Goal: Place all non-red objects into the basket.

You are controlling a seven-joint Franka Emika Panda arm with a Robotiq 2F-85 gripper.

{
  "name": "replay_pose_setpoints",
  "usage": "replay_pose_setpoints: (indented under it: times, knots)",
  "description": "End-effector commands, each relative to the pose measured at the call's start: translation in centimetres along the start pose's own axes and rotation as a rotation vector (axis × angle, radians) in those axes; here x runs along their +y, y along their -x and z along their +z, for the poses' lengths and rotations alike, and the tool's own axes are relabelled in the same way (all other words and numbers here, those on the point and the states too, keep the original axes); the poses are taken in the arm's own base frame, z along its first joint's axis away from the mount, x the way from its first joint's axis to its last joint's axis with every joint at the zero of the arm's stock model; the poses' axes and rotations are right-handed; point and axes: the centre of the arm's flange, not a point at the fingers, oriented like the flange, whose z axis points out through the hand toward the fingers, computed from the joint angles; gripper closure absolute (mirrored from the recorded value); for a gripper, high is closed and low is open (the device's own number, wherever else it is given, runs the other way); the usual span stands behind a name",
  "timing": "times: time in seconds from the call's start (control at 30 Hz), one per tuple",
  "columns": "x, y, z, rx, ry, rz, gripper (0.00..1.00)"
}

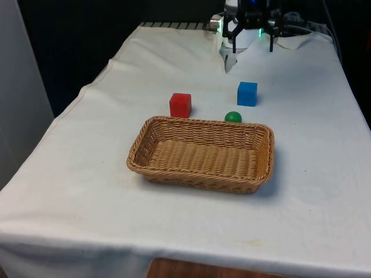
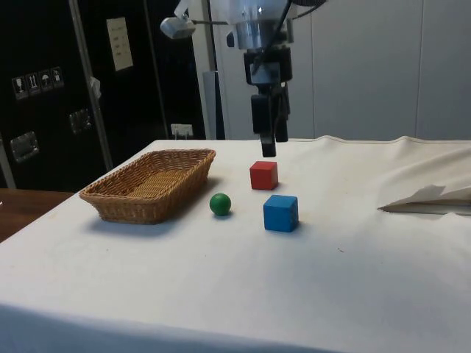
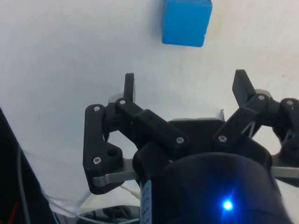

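Three small objects and one basket sit on a tabletop (image 1: 87,191) covered with a white cloth. A rectangular woven wicker basket (image 1: 202,154), light brown, lies nearest the front camera with nothing inside it. Just behind its far rim rests a small green ball (image 1: 233,117), partly hidden by the rim in the front view; the side view shows the ball (image 2: 220,204) on the cloth, close to the basket (image 2: 151,184) but not touching it. A red cube (image 1: 180,105) stands beyond the basket toward the front view's left, and a blue cube (image 1: 247,93) stands toward the front view's right, slightly farther back. The ball lies between the two cubes and nearer the basket. In the side view the blue cube (image 2: 280,212) is closest to the camera, with the red cube (image 2: 263,175) behind it.

One black two-finger tool (image 1: 252,45) hangs in the air roughly above the blue cube, holding nothing, its fingers spread well apart and pointing downward. In the side view the tool (image 2: 267,145) hovers above the cloth, nearer the camera than the red cube. From the wrist camera, the blue cube (image 3: 186,22) appears on the cloth beyond the two black fingertips (image 3: 129,85), clear of them.
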Motion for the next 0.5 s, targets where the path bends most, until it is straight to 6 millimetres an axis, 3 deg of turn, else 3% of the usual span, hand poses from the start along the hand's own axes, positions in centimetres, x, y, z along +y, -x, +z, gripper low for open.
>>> replay_pose_setpoints:
  times: [0.0,0.47]
  knots:
    - [0.3,-0.1,0.5,0.006,-0.012,0.005,0.0]
    - [0.6,-0.2,1.8,-0.005,-0.014,0.019,0.0]
